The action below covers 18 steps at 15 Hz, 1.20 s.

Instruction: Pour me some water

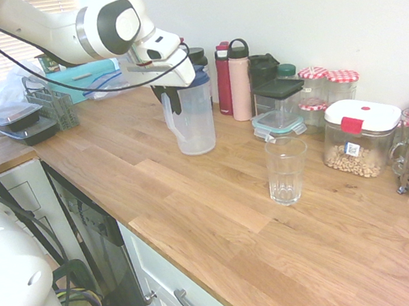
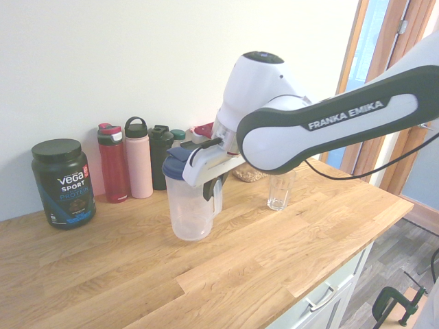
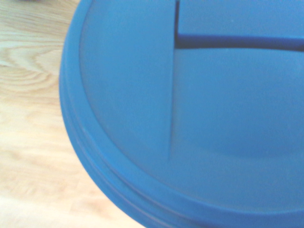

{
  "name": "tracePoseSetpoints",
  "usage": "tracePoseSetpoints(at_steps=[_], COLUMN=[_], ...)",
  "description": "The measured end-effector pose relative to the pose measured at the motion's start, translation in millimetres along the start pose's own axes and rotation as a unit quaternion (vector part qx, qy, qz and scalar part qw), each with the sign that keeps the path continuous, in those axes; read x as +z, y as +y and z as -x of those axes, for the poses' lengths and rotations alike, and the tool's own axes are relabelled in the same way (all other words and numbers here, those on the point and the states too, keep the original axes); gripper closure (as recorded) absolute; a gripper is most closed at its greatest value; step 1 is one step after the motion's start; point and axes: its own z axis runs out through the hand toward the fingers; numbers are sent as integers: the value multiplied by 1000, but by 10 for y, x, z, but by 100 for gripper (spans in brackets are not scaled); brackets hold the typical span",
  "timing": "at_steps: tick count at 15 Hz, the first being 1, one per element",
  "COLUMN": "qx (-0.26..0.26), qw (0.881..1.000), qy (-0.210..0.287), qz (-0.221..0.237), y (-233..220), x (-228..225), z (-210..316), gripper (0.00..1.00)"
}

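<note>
On the wooden table (image 1: 197,201) the clear jug (image 1: 193,119) with a blue lid (image 3: 190,118) stands upright, its long axis vertical. The end effector (image 1: 166,96) comes down from above and is closed on the jug's handle (image 2: 214,194). The empty glass (image 1: 286,169) stands apart from the jug, further along the table, on the side nearer the arm's base, so I judge the jug must travel that way and tip toward it.
</note>
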Motion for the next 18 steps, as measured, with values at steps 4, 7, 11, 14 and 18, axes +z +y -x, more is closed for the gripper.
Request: tracePoseSetpoints(at_steps=[4, 7, 11, 14, 18], qx=[-30, -56, -71, -75, -72], qw=[999, 998, 995, 993, 993], qy=[-21, -39, -65, -82, -88], qz=[6, 6, -14, -27, -29], y=[381, 927, 1676, 2279, 2997], x=[-496, -827, -1011, -1067, -1106], z=[167, 203, 164, -94, -387], gripper=[100, 100, 100, 100, 100])
